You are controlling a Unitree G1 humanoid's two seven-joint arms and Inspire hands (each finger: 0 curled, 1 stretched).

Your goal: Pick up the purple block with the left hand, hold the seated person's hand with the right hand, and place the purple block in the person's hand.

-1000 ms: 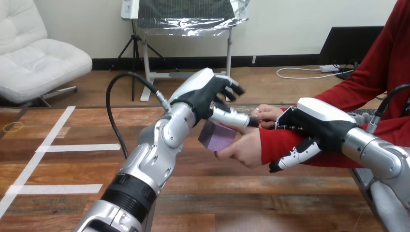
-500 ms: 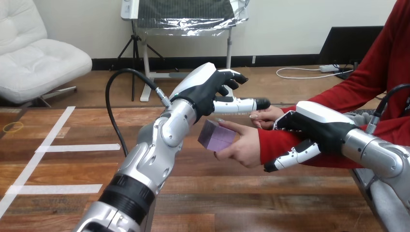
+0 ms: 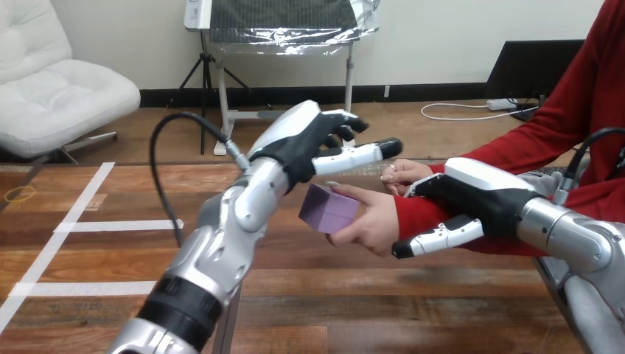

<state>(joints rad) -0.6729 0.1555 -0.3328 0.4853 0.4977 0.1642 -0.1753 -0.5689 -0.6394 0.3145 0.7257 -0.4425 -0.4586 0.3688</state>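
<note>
The purple block (image 3: 328, 209) is in the person's hand (image 3: 372, 223) at mid-table, held clear above the wood. The person's fingers wrap it from the right and a fingertip lies along its top edge.

The robot's left hand (image 3: 306, 144) hovers just above and slightly to the left of the block. It is loose and holding nothing, with the thumb (image 3: 357, 155) stretched straight out to the right over the person's fingers and the other fingers only lightly bent. A gap shows between that thumb and the block's top. The block's left corner sits just beside the silver wrist, and I can't say whether they touch.

On the right, the right hand (image 3: 479, 193) lies across the person's red sleeve (image 3: 416, 214), just behind the wrist, white shell upward. Whether it clasps the forearm or merely rests on it, I cannot tell. A second hand of the person (image 3: 402, 173) is tucked just beyond, on the far side of the sleeve.

Underneath is the table (image 3: 309, 302), dark reddish planks running left to right. White tape strips (image 3: 121, 225) lie on its left part, well apart from the hands. A thin yellow loop (image 3: 18, 193) sits at the far left edge.
</note>
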